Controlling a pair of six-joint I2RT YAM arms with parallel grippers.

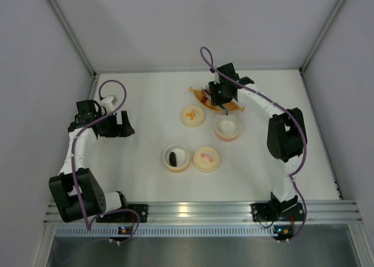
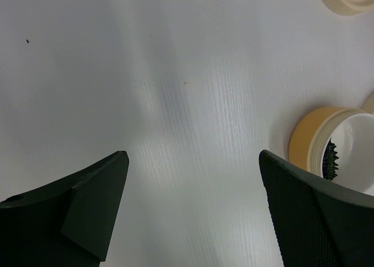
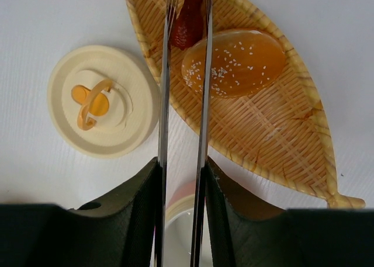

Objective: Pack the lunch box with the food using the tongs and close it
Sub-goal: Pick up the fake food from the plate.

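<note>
My right gripper is shut on the grey metal tongs, whose two thin arms run forward between its fingers. The tong tips sit on either side of the dark red food piece in the woven boat-shaped dish. An orange-brown lump with sesame lies beside it. The black ridged piece sits in one round lunch box bowl. A second, pink-sided bowl stands just below the right gripper. My left gripper hangs open over bare table, left of the bowl with the black piece.
Two round cream lids lie on the table, one with a yellow motif left of the dish and one with a pink motif beside the black piece's bowl. White walls close in the table at the left, back and right.
</note>
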